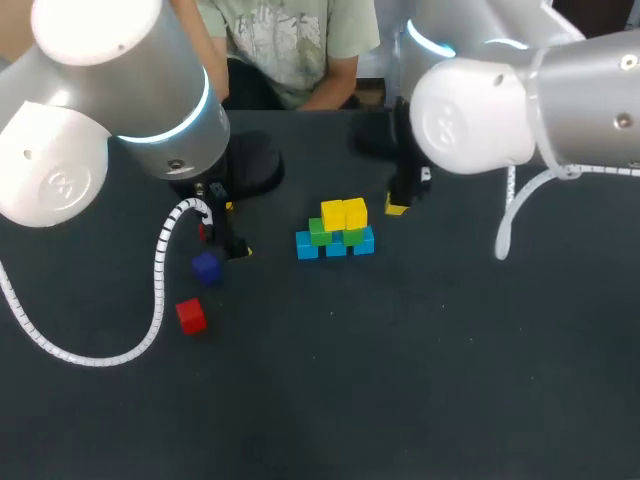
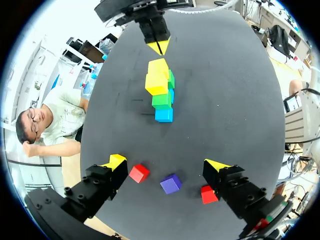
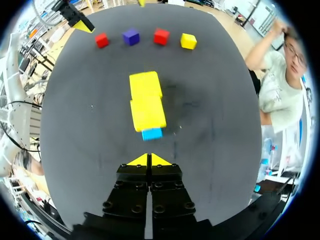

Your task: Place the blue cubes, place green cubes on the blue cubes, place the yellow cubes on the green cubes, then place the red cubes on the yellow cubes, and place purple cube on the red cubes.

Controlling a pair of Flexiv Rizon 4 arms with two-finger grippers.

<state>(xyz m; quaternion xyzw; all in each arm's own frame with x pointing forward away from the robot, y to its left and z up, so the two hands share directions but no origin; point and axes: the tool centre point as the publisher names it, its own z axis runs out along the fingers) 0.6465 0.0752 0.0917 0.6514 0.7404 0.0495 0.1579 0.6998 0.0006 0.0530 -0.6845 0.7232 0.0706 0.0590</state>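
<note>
- Left gripper (image 1: pixel 237 230) is being held wide open, empty, in the head view over the table's (image 1: pixel 400 380) left half, beside the purple cube (image 1: pixel 207 267) and a red cube (image 1: pixel 191 316).
- Near the table's middle, yellow cubes (image 1: pixel 344 213) are being carried on green cubes (image 1: pixel 320 231), those on blue cubes (image 1: pixel 335 246).
- Left wrist view: the purple cube (image 2: pixel 171 183) is being flanked by two red cubes (image 2: pixel 139 173) between the spread fingers (image 2: pixel 216 165).
- Right wrist view: the right gripper (image 3: pixel 149 160) is being held closed, empty, yellow cubes (image 3: pixel 146 100) just ahead.
</note>
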